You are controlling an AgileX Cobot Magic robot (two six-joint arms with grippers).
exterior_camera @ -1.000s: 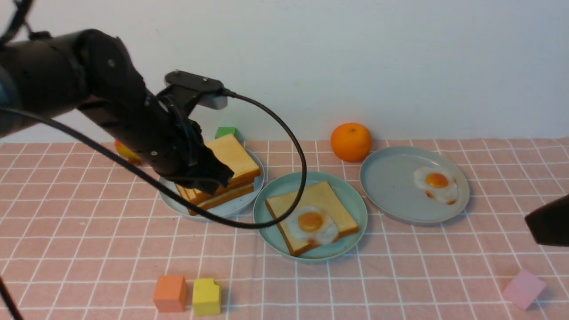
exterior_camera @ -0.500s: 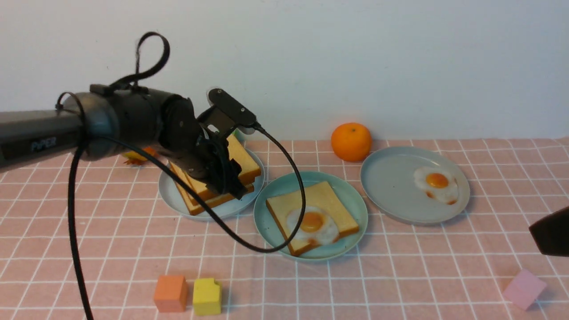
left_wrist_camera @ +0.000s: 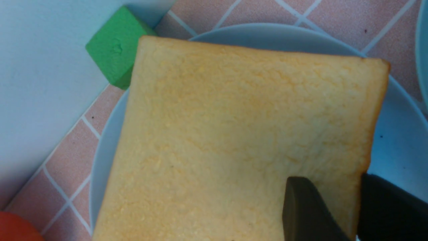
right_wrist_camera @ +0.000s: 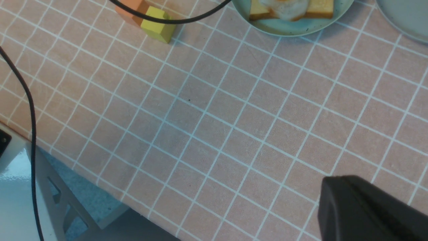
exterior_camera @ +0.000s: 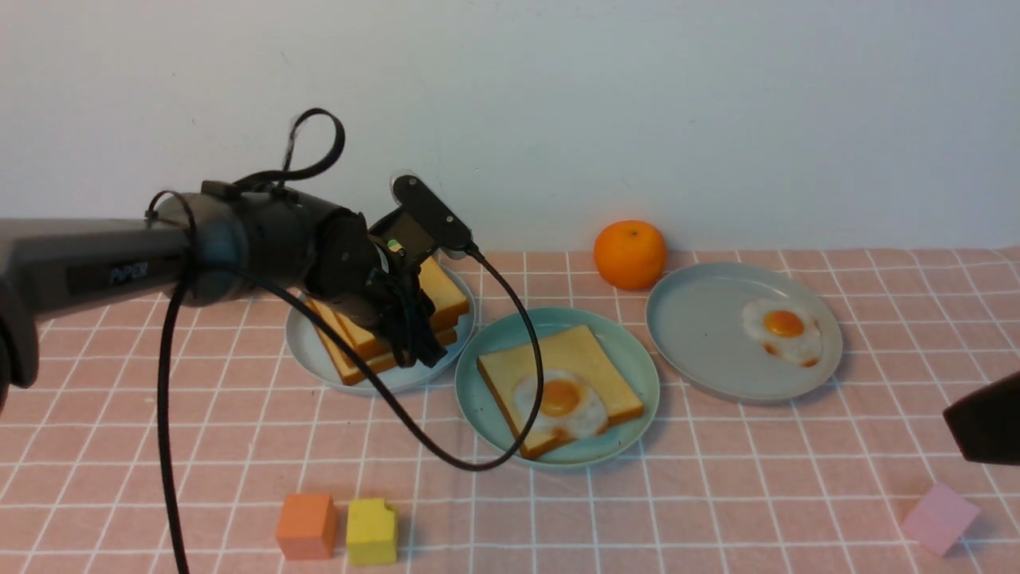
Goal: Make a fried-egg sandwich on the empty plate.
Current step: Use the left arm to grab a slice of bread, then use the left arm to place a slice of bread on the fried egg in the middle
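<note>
Field note: crust edge of the top slice (left_wrist_camera: 240, 127) of the toast stack (exterior_camera: 347, 351), toward the bench's far edge, is being straddled by the left gripper (left_wrist_camera: 334, 190), though whether it is clamped cannot be told; the mint-green plate (exterior_camera: 637, 359) with egg-topped toast (exterior_camera: 550, 363) is lying just rightward, nearer this arm.

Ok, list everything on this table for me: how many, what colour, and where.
mint-green plate: one, centre.
toast slice: one, golden, on it.
fried egg: one, white-orange, atop that slice.
left plate, right plate: two, grey-blue, flanking the centre.
toast stack: one, golden, on the left plate.
second egg: one, on the right plate.
orange fruit: one, back, near the wall.
orange block, yellow block: one each, adjacent, front left.
pink block: one, front right.
green block: one, by the wall.
tablecloth: pink, white grid.
left hand: black, at the stack's top slice.
right hand: black, partly visible, far right.
</note>
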